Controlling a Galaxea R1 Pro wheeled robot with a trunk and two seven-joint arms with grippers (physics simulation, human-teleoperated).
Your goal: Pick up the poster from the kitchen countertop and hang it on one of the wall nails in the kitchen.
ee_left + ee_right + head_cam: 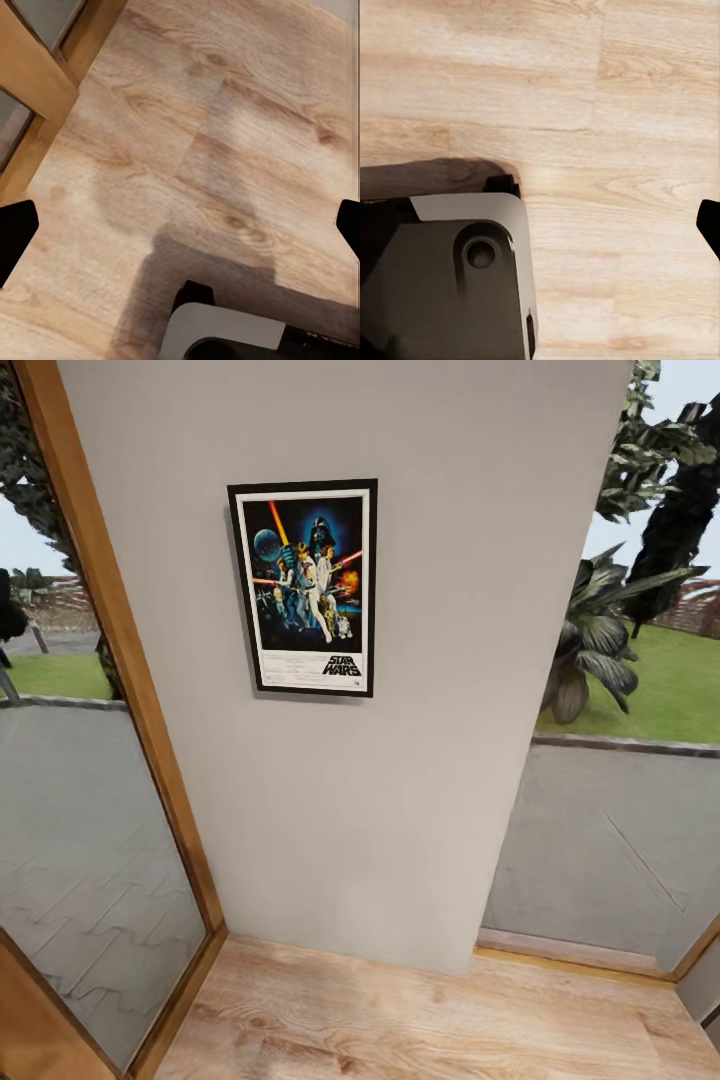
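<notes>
The poster (305, 587) hangs flat and upright on the light-grey wall (400, 780), with nothing holding it; its black frame, white border and "STAR WARS" logo show in the head view. The wall nail is hidden behind it. The kitchen countertop is out of view. My left gripper (180, 232) points down at the wooden floor, its dark fingertips (15, 232) far apart at the picture's edges, open with nothing between them. My right gripper (540, 229) also faces the floor, open and holding nothing; one fingertip (709, 225) shows at the edge.
A wood-framed glass panel (90, 840) flanks the wall on the left, another glazed panel (610, 840) on the right, with garden plants beyond. The plank floor (430, 1020) lies at the wall's foot. My grey base (450, 277) shows under the right arm.
</notes>
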